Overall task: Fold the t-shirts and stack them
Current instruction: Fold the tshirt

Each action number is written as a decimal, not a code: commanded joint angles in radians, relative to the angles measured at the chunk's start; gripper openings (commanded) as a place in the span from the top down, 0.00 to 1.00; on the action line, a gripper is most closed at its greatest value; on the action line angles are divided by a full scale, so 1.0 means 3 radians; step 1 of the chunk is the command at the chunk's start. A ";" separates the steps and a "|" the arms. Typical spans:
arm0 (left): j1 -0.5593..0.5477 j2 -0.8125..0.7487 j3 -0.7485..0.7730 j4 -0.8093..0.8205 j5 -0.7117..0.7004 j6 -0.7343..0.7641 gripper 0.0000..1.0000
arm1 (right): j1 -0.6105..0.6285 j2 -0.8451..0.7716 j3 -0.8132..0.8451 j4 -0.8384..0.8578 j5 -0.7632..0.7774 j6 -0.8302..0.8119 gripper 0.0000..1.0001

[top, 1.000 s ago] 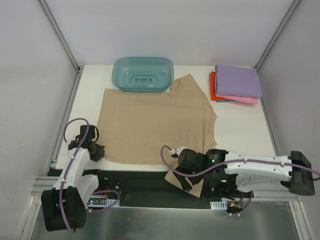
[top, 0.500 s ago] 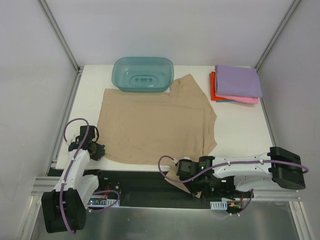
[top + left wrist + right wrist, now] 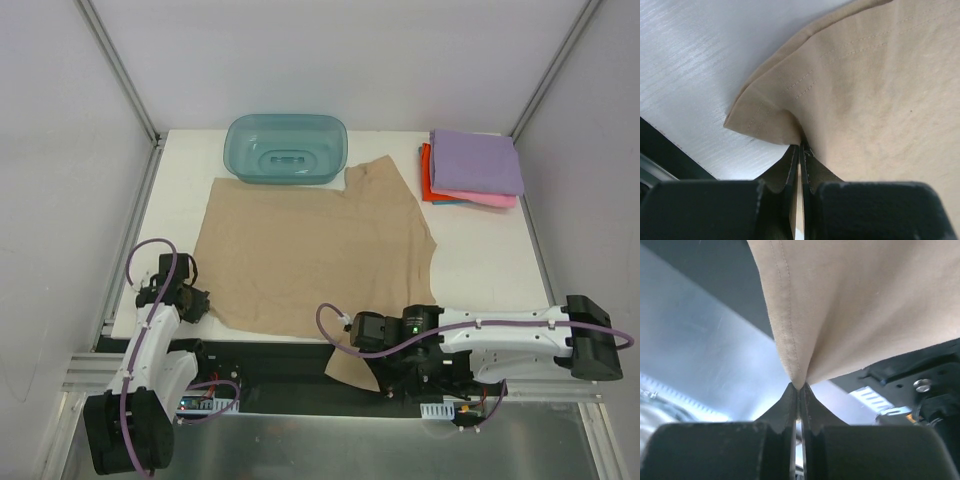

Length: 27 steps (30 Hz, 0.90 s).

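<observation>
A translucent teal tub stands at the far edge of a white table, and I see nothing inside it, only its own moulded base showing through. Right of the tub, at the same far edge, sits a neat stack of folded shirts: a lilac shirt on top, a pink shirt peeking out beneath it and a red-orange shirt lower down. The tan t-shirt lies spread open and flat just in front of the tub, its far edge meeting the tub's near wall. Well in front of the tub and to its left, the left gripper is clamped on the shirt's near corner, cloth bunched between the closed fingers. In front of the tub and slightly right, the right gripper pinches a fold of hem that droops off the table's near edge. This looks like the start of the tan shirt's first fold. The next move likely calls for both arms to lift together — keeping the hem taut and level — and carry it toward the tub.
</observation>
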 commanded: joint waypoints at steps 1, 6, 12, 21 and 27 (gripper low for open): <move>0.0035 -0.0115 0.0005 -0.0185 -0.0009 0.0009 1.00 | 0.0016 -0.0052 -0.0079 -0.0141 -0.0534 0.0155 0.99; 0.0030 -0.0187 0.0046 -0.0257 -0.0014 0.0019 1.00 | -0.0223 -0.0051 0.0145 -0.0314 -0.0233 -0.0074 0.99; 0.0030 -0.0228 0.0209 -0.0344 -0.0045 0.0060 1.00 | -0.1194 -0.0210 0.0513 -0.0749 0.0145 -0.0713 0.99; 0.0030 0.0083 0.0623 -0.0344 -0.0045 0.0147 1.00 | -0.2289 0.0213 0.1116 -0.0821 0.0518 -0.1511 0.99; 0.0030 0.0554 0.0997 -0.0263 -0.0025 0.0223 1.00 | -0.2734 0.0623 0.1664 -0.0668 0.0851 -0.1685 0.99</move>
